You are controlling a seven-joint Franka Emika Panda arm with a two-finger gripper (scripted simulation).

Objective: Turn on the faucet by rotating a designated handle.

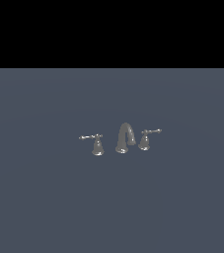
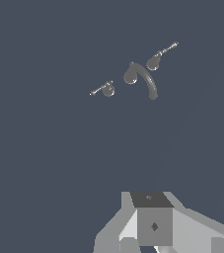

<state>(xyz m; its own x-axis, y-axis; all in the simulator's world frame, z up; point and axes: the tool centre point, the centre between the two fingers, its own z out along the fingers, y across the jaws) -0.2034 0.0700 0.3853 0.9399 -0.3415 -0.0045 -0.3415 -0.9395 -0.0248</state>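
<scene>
The faucet point(image 1: 125, 138) is a tiny grey metal set on the dark floor: an arched spout between two lever handles. The handle point(image 1: 94, 141), with its thin arm pointing to the exterior view's left, stands left of the spout. Its twin point(image 1: 147, 138) points right. In the wrist view the faucet point(image 2: 139, 77) and the handle point(image 2: 106, 89) lie far off from my gripper point(image 2: 153, 231). Only grey blocks of the gripper show at the frame's edge, and its jaws cannot be made out. Nothing is held. The arm is out of the exterior view.
A flat dark grey-blue floor point(image 1: 44, 207) surrounds the faucet on all sides. A black band point(image 1: 111, 32) fills the area beyond the floor's far edge.
</scene>
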